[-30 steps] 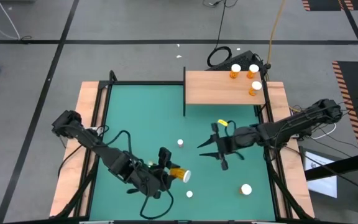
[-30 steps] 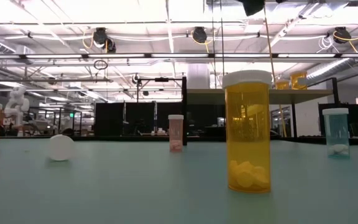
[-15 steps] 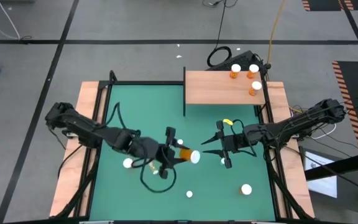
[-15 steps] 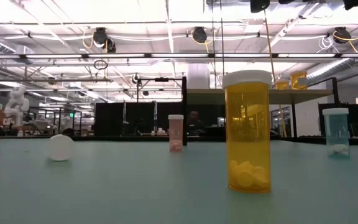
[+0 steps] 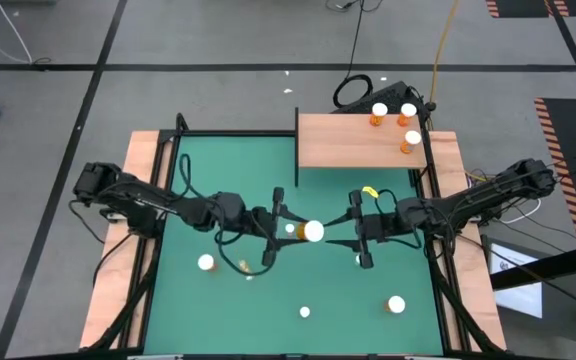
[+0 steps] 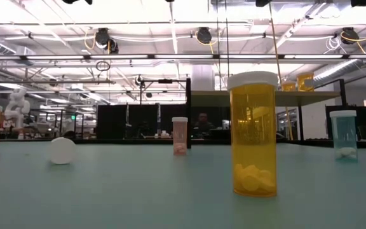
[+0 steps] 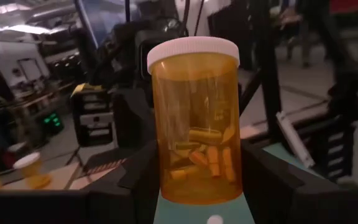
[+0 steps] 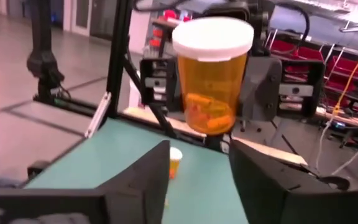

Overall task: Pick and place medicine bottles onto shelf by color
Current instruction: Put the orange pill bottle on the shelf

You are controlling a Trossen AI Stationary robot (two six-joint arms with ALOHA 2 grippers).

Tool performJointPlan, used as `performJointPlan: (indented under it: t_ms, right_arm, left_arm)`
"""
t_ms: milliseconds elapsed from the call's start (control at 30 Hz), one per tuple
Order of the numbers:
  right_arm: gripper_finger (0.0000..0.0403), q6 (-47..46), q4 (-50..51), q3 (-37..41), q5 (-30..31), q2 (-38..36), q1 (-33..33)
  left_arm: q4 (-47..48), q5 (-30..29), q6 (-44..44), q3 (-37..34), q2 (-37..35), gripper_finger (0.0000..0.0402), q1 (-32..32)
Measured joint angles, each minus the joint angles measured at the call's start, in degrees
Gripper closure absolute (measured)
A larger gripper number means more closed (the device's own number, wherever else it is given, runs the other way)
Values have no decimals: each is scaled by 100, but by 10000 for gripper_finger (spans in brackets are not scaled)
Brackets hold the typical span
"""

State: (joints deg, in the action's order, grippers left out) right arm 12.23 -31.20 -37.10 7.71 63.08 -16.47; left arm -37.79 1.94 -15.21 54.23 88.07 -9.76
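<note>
- An orange bottle (image 5: pixel 309 231) was held by the left gripper (image 5: pixel 286 229) above the mat's (image 5: pixel 228 160) middle.
- The right gripper (image 5: pixel 340 229) was partly open, empty, just beside its cap.

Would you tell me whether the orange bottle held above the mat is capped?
Capped: the orange bottle in the left gripper wears a white cap.

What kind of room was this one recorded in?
Probably a robotics lab or workshop in an industrial hall: exposed ceiling pipes and ducts, a taped concrete floor around the green mat, and equipment racks behind.
</note>
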Motion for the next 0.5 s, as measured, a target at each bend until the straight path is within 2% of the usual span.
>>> performJointPlan:
  t_ms: [133, 300, 500]
  right_arm:
    - [172, -100, -557, 0, -20, 268, 0]
    - [106, -62, -1707, 0, -12, 832, 0]
    - [82, 175, -2804, 0, -18, 1379, 1]
  left_arm:
    - [-109, 151, 51, -8, 73, 212, 45]
    - [-460, 179, 74, -6, 262, 202, 37]
    - [-671, 232, 87, -18, 519, 204, 59]
